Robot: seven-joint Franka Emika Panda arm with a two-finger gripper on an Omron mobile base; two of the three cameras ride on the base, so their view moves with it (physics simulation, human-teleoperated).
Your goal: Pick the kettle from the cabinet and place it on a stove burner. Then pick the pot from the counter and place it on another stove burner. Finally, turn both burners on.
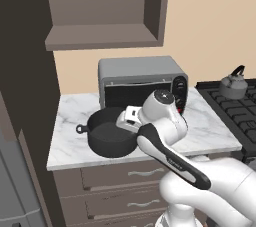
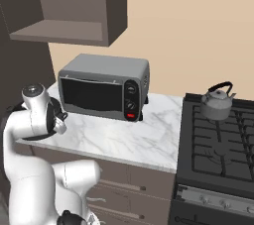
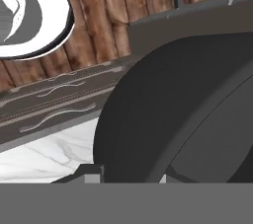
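The wide dark pot [image 1: 106, 135] rests at the front of the white marble counter [image 1: 212, 132], its left loop handle pointing outwards. My gripper [image 1: 126, 123] reaches down onto the pot's right rim and looks shut on it, with the fingertips hidden by the hand. In the hand view the pot's wall [image 3: 163, 119] sits very close. The small grey kettle [image 1: 233, 87] [image 2: 217, 104] stands upright on a back burner of the black stove [image 1: 235, 113] [image 2: 218, 149], well right of the gripper. The brown cabinet [image 1: 100, 36] [image 2: 64, 30] hangs open above.
A grey toaster oven [image 1: 142, 83] [image 2: 104, 87] stands just behind the pot against the wall. Brown drawers [image 1: 125, 176] sit under the counter [image 2: 134, 137]. A tall dark unit [image 1: 22, 96] bounds the counter on the left. Bare marble lies between oven and stove.
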